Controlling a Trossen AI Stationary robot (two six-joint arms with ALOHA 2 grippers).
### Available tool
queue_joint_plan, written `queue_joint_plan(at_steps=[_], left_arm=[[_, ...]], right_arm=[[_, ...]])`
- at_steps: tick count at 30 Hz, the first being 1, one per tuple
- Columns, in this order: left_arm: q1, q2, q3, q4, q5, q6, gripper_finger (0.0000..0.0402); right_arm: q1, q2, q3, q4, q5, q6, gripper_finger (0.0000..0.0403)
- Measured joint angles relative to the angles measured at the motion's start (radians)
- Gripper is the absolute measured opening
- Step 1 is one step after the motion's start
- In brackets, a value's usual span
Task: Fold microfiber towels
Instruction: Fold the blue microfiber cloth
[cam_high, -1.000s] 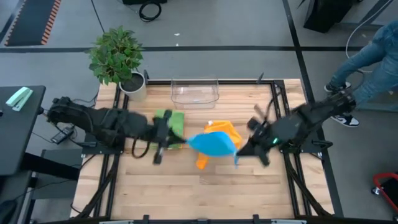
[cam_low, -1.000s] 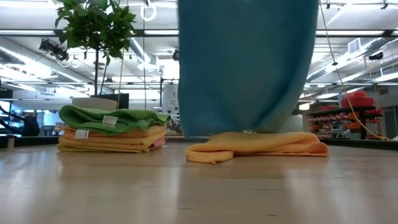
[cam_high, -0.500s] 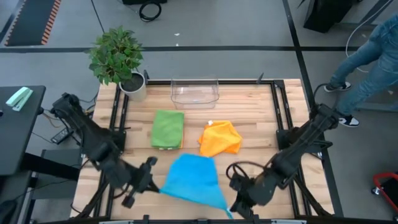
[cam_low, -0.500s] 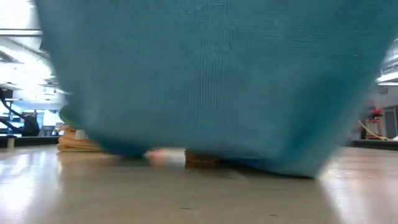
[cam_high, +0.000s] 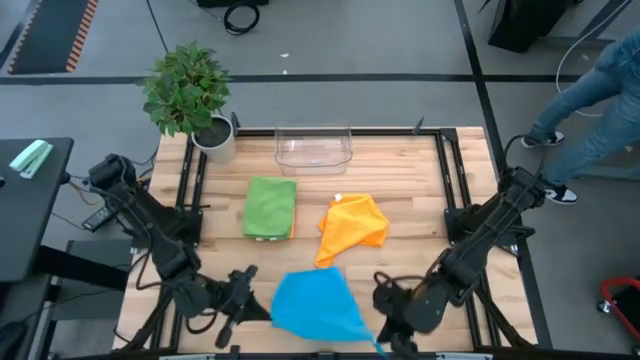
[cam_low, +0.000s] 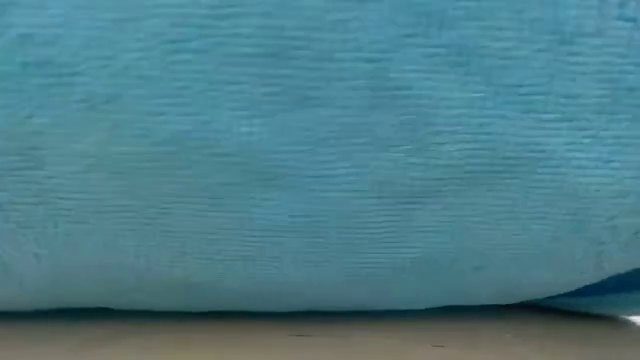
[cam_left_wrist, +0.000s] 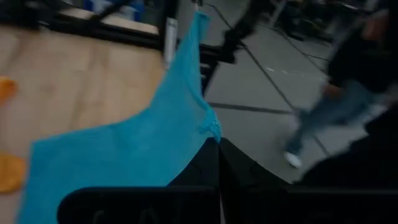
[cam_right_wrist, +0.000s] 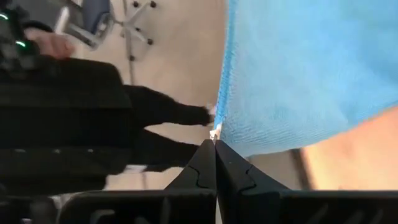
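Observation:
The blue towel (cam_high: 315, 305) is spread between my two grippers at the table's near edge. It fills the low view (cam_low: 320, 150), where its lower edge is just above the table. My left gripper (cam_high: 262, 312) is shut on its left corner. My right gripper (cam_high: 380, 338) is shut on its right corner. An orange towel (cam_high: 352, 222) lies crumpled at mid-table. A green towel (cam_high: 270, 207) lies folded on top of a stack to its left. The other towels are hidden. My left gripper pinches a corner of the blue towel (cam_left_wrist: 210, 127) between its two shut fingers, coming level from the table's left. The cloth runs away from the fingertips toward the other arm. My right gripper pinches the opposite corner (cam_right_wrist: 219, 127), at the hemmed edge, between its two shut fingers, coming from the table's right. The cloth spreads out from the fingertips.
A clear plastic bin (cam_high: 313, 148) stands at the table's far edge. A potted plant (cam_high: 190, 95) stands at the far left corner. A person in jeans (cam_high: 600, 80) stands beyond the table's right side.
Both grippers have carried the blue towel from above the orange towel at mid-table to the near edge and gone down. The towel, hanging bunched between them a second ago, is now spread wide and close in front of the low camera. The orange towel has stayed.

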Motion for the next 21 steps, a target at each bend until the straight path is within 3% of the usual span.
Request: queue_joint_plan(at_steps=[9, 16, 21], left_arm=[[0.15, -0.097, 0.069, -0.073, -0.091, 0.196, 0.0001], [0.311, -0.224, 0.222, -0.231, -0.087, 0.382, 0.0001], [0.323, -0.224, 0.386, -0.389, -0.039, 0.415, 0.0001]], right_arm=[[-0.187, -0.176, 0.0, -0.272, -0.003, -0.312, 0.0], [-0.371, -0.37, 0.0, -0.268, -0.054, -0.539, 0.0], [-0.366, -0.424, 0.001, -0.184, -0.147, -0.586, 0.0]])
